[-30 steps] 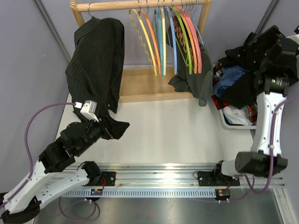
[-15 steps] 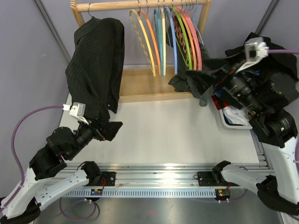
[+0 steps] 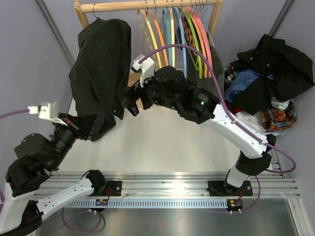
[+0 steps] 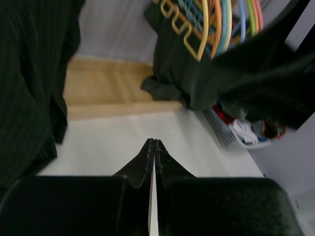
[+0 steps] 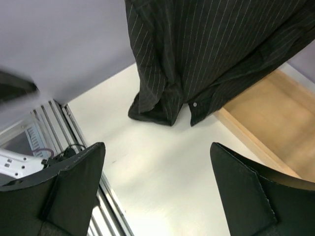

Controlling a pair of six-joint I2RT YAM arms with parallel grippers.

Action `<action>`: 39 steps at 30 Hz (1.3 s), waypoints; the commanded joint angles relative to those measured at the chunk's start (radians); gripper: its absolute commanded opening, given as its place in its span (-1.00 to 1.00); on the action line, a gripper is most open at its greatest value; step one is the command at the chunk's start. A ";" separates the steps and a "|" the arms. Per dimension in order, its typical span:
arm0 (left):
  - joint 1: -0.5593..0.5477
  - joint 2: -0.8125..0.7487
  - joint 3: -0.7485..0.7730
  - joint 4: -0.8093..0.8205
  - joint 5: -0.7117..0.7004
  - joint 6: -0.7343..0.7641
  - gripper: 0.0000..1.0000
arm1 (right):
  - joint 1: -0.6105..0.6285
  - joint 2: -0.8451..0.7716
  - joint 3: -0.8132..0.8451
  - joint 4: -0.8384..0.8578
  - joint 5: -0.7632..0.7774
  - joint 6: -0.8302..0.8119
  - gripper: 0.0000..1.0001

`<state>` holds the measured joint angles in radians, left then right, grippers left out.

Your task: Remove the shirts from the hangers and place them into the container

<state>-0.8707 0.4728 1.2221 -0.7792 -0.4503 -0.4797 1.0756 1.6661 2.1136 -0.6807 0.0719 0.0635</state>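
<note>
We see the table (image 3: 172,142) spread out beneath both grippers, with the wooden rail frame (image 3: 147,6) standing at its far side, above and beyond them. The pinstriped shirt (image 3: 101,69) hangs from the left end of the rail. Its lower hem drops just ahead of the right gripper (image 5: 156,147), whose jaws stand wide apart with nothing between them. The same hem lies just beside the left gripper (image 4: 153,142), whose jaws are pressed flat together. We see no cloth between their tips, and we cannot tell whether they brush the hem.

Well off to the right of both grippers, the container (image 4: 220,132) sits under a heap of clothes. The black shirt (image 3: 275,69) is draped over the top and the blue checked shirt (image 3: 243,78) shows beneath it.

The hangers (image 3: 170,44) are bunched bare on the rail, up beyond the right gripper. A dark garment (image 4: 192,78) hangs just behind them.
</note>
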 commanded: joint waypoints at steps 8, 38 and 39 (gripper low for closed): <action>0.001 0.448 0.370 0.411 -0.310 0.635 -1.00 | 0.121 -0.084 -0.216 0.032 0.132 0.099 0.99; 0.484 1.162 0.869 0.590 -0.510 0.892 -1.00 | 0.145 -0.295 -0.695 0.109 0.131 0.239 0.99; 0.489 1.164 0.841 0.653 -0.510 0.911 -1.00 | 0.145 -0.289 -0.690 0.109 0.128 0.236 0.99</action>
<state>-0.3874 1.6440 2.1109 -0.3336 -0.8593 0.3161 1.2140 1.3636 1.4055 -0.6094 0.2153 0.3080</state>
